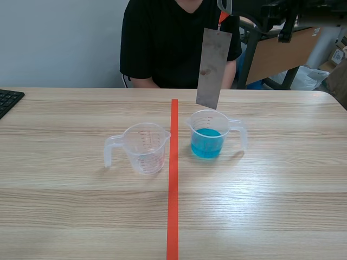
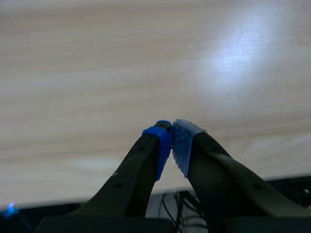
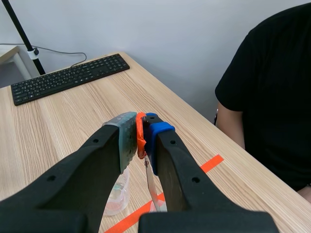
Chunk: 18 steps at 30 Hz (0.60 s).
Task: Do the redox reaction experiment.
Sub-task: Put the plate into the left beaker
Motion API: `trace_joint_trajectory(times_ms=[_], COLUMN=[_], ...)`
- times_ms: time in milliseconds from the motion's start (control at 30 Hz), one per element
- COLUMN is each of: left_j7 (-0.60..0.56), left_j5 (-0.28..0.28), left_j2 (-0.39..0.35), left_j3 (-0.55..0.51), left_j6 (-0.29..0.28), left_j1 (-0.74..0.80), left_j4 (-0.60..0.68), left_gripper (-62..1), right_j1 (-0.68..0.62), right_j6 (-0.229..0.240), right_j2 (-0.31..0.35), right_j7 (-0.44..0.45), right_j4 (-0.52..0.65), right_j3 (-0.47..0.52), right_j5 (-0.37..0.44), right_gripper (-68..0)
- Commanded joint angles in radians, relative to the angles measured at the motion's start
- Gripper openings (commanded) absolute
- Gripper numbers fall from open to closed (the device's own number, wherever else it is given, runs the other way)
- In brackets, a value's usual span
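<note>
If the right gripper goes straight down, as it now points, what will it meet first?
Likely the blue-liquid cup: the strip held by the right gripper hangs just over its rim and would enter first, though depth is unclear.

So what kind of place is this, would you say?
Probably an office room serving as a makeshift lab: a wooden desk with a keyboard, a measuring cup of blue liquid, and a metal strip held above it.

Grey metal strip (image 1: pixel 212 67), dull and spotted, orange-tipped top end, hangs near upright at upper centre, pinched in my right claw (image 3: pixel 141 128). Lower edge level with rim of clear cup of blue liquid (image 1: pixel 207 142), just right of centre, upright, handle right. Empty clear measuring cup (image 1: pixel 145 147) left of centre, upright, handle left.
</note>
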Motion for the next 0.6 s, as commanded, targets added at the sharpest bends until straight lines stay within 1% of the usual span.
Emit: trace_joint_trajectory(times_ms=[0,67,167,233,300,367,467,567], left_j7=[-0.016,-0.015,-0.010,0.007,0.060,0.093,0.098,0.136], left_j5=[0.009,0.041,0.075,0.076,0.076,0.076,0.076,0.076], left_j2=[0.030,0.074,0.135,0.169,0.196,0.210,0.214,0.214], left_j3=[0.010,0.010,0.010,0.012,0.012,0.023,0.059,0.080], left_j6=[-0.006,-0.006,-0.006,-0.006,-0.006,-0.006,-0.006,-0.006], left_j1=[0.008,0.045,0.076,0.082,0.082,0.081,0.078,0.061], left_j4=[0.018,0.018,0.015,0.015,0.014,0.014,0.014,0.014], left_gripper=[-56.2,-56.2,-56.2,-56.2,-56.2,-56.2,-56.2,-56.2], right_j1=[0.021,0.028,0.056,0.079,0.098,0.112,0.126,0.135], right_j6=[0.008,0.008,0.008,0.008,0.008,0.008,0.008,0.008], right_j2=[0.005,0.002,0.002,0.002,-0.007,-0.023,-0.053,-0.089], right_j7=[0.021,0.028,0.037,0.045,0.055,0.053,0.053,0.053], right_j4=[0.023,0.023,0.023,0.023,0.023,0.023,0.023,0.023], right_j3=[0.008,0.001,-0.037,-0.066,-0.092,-0.110,-0.136,-0.158], right_j5=[0.018,0.018,0.018,0.018,0.017,0.014,-0.003,-0.036], right_gripper=[-66.2,-66.2,-66.2,-66.2,-66.2,-66.2,-66.2,-66.2])
